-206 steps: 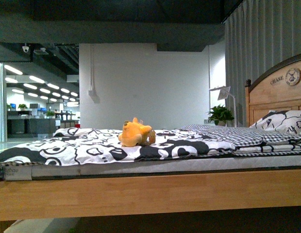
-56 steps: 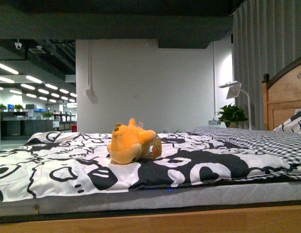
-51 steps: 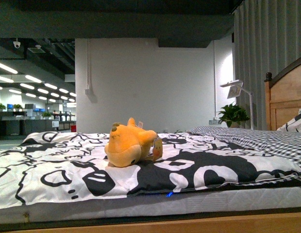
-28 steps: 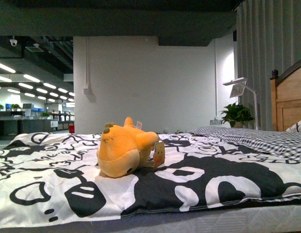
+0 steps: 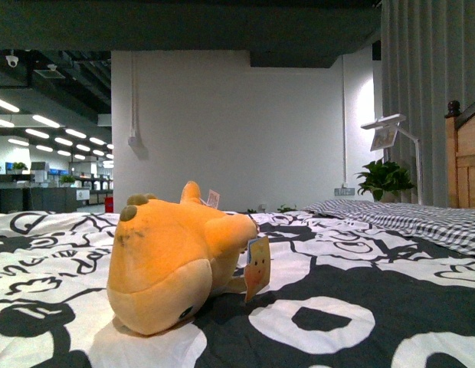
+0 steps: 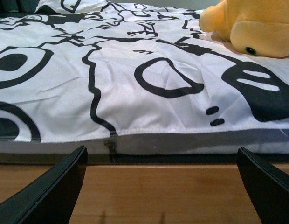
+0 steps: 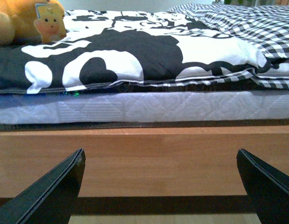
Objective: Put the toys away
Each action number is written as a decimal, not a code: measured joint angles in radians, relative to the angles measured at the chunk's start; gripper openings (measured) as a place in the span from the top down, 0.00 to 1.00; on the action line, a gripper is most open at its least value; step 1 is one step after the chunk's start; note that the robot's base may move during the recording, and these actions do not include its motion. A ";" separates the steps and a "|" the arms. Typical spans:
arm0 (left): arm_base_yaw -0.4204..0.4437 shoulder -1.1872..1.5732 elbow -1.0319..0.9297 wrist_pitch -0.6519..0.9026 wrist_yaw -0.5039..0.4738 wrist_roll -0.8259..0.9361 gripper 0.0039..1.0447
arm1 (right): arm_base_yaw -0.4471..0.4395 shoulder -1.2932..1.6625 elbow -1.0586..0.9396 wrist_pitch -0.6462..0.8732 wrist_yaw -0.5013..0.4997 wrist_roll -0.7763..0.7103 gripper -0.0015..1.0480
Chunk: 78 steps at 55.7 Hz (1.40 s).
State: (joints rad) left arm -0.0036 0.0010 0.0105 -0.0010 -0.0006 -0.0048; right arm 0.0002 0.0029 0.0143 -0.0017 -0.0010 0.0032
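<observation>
The plush toy (image 5: 176, 268) lies on the bed's quilt (image 5: 352, 307) just ahead of me at about 11 o'clock. Its head points towards me and its long axis runs from roughly 8 to 2 o'clock, with a paper tag (image 5: 257, 268) at its flank. My left fingers (image 6: 51, 191) and right fingers (image 7: 51, 191) are both spread wide and empty, low down level with the wooden side rail (image 7: 149, 158). The toy sits up and inward from each. I judge the left arm nearer. The quilt is soft and creased. A checked cover (image 5: 421, 218), a lamp (image 5: 387, 134) and a plant (image 5: 384, 180) stand off at 2 o'clock.
</observation>
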 joint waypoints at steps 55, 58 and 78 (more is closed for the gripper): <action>0.000 0.001 0.000 -0.001 0.000 0.000 0.06 | 0.000 0.000 0.000 0.000 0.003 0.000 0.06; 0.000 0.000 0.000 0.000 0.000 0.000 0.06 | 0.000 -0.001 0.000 0.000 0.001 0.000 0.06; 0.000 0.002 0.000 -0.002 -0.002 0.001 0.06 | 0.000 0.001 0.000 0.000 0.000 0.000 0.06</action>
State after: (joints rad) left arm -0.0036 0.0025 0.0105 -0.0025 -0.0025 -0.0040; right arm 0.0006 0.0040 0.0143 -0.0017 -0.0010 0.0032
